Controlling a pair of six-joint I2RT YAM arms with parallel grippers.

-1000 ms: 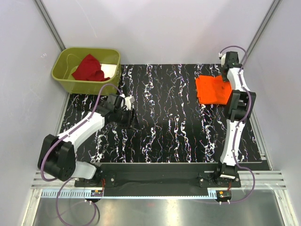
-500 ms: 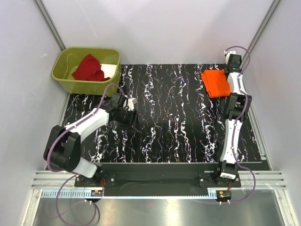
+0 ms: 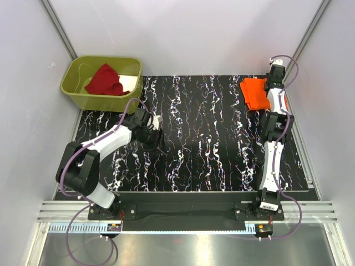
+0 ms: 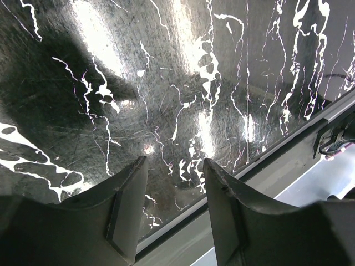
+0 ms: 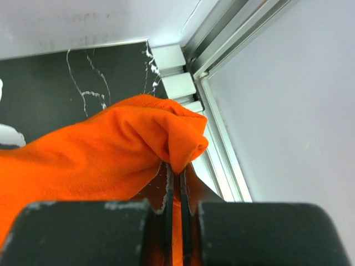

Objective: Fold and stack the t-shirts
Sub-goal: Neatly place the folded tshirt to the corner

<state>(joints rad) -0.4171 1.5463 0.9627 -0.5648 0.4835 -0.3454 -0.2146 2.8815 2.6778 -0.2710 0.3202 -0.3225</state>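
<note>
Our clamped right gripper (image 5: 175, 185) pinches between its fingers (image 5: 168, 216) a bunched edge of the limp, light bright-orange cloth t-shirt (image 5: 94, 155); left gripper (image 4: 173, 183), parted, holds nothing.

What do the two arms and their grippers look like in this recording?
The left arm and right arm have white link shells, black joints and looping purple cables. The left gripper has dark, wedge-shaped fingers.

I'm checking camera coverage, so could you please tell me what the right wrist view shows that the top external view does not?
Only right wrist: the right gripper shut on a fold of the orange shirt. Only top external: the dark red shirt in the olive bin, and the left gripper. Both: the orange shirt and the black table.
</note>
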